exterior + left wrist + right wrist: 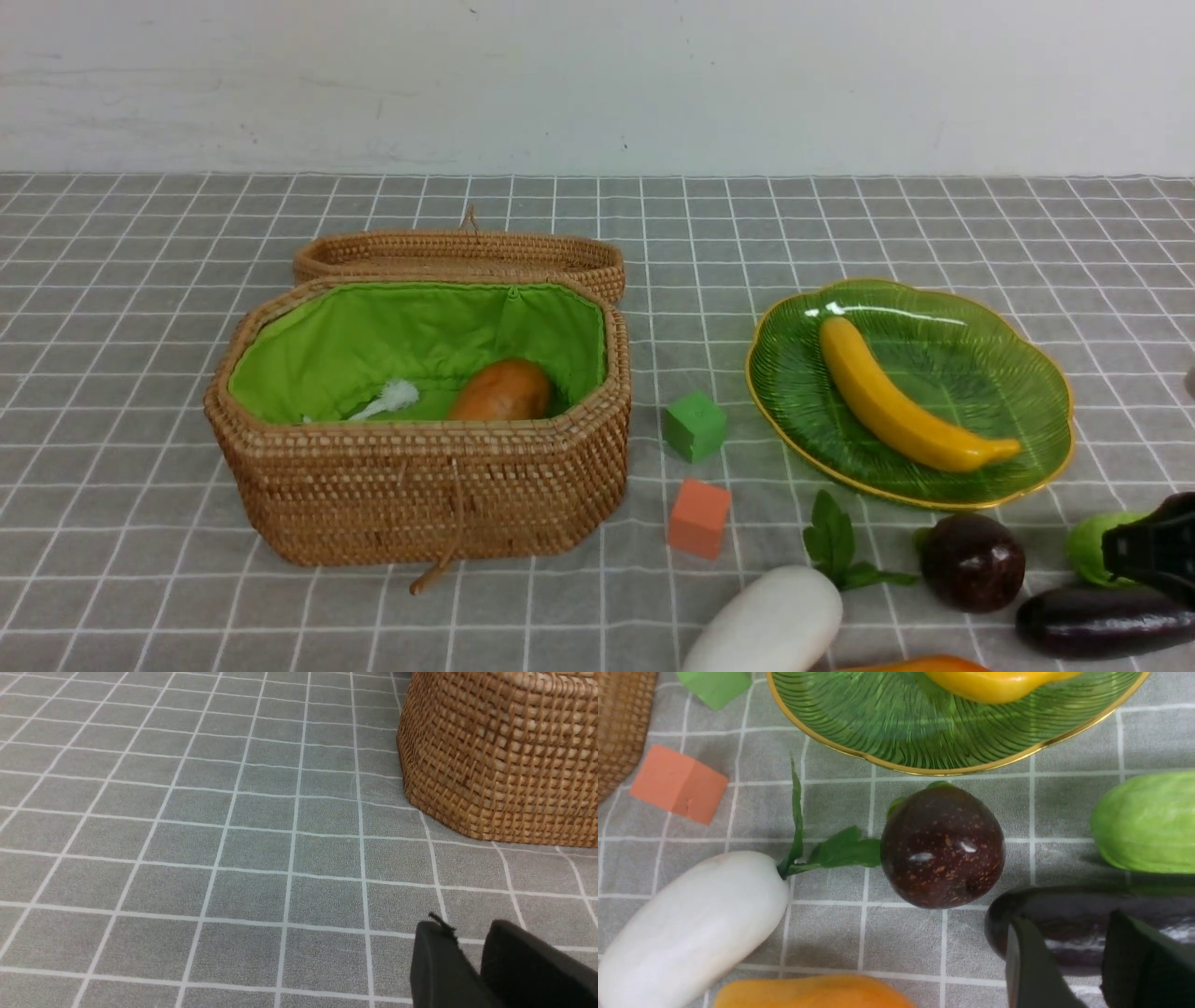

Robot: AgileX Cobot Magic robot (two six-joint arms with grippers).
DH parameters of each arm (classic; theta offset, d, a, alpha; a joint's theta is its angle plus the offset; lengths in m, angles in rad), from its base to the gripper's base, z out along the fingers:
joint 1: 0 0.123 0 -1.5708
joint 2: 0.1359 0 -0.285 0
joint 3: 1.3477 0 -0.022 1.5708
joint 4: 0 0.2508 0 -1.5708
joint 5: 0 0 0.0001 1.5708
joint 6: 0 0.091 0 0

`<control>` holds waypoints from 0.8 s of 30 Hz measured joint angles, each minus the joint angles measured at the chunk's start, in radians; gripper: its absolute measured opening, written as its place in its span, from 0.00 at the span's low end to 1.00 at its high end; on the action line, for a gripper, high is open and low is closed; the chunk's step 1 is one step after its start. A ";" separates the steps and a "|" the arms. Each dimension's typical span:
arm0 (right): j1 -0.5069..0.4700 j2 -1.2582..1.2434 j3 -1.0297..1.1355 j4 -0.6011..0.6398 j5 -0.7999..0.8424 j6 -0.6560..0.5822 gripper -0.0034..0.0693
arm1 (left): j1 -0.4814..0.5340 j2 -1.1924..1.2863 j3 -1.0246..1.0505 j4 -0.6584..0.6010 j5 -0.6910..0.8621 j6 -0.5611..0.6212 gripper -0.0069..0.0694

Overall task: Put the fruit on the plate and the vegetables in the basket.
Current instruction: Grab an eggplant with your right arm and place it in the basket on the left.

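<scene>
**Sorting layout, near edge to far wall**

Nearest, at the frame's lower edge, lie the mango-like fruit point(920, 665), cut off by that edge, and the white radish point(766, 625), its leaves pointing toward the plate. Beside them, the eggplant point(1092, 621) lies along the cloth. The right gripper point(1064, 933) hangs over it with fingers apart, gripping nothing. The light green gourd point(1088, 549) sits just behind that gripper. The maroon fruit point(973, 562) rests just off the plate's near rim, against the radish leaves.

The left gripper point(469, 933) shows slightly parted, empty tips low over bare checked cloth point(140, 327), near a basket corner. That side is wide open ground.

Midway, the orange cube point(698, 518) and green cube point(695, 426) occupy the lane between basket and plate.

The plate point(990, 359) holds only the banana point(906, 401), lying diagonally, with bare glass either side. The basket point(420, 485) stands open with the potato point(501, 392) inside and its lid point(457, 254) folded back. Bare cloth runs on to the wall point(597, 84).
</scene>
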 joint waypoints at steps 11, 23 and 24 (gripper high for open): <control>0.000 0.008 0.000 -0.015 -0.022 0.018 0.43 | 0.000 0.000 0.000 0.000 0.000 0.000 0.29; 0.000 0.124 -0.128 -0.273 0.144 0.424 0.96 | 0.000 0.000 0.000 0.000 0.000 0.000 0.31; 0.000 0.143 -0.131 -0.282 0.155 0.501 0.97 | 0.000 0.000 0.000 0.000 0.000 0.000 0.31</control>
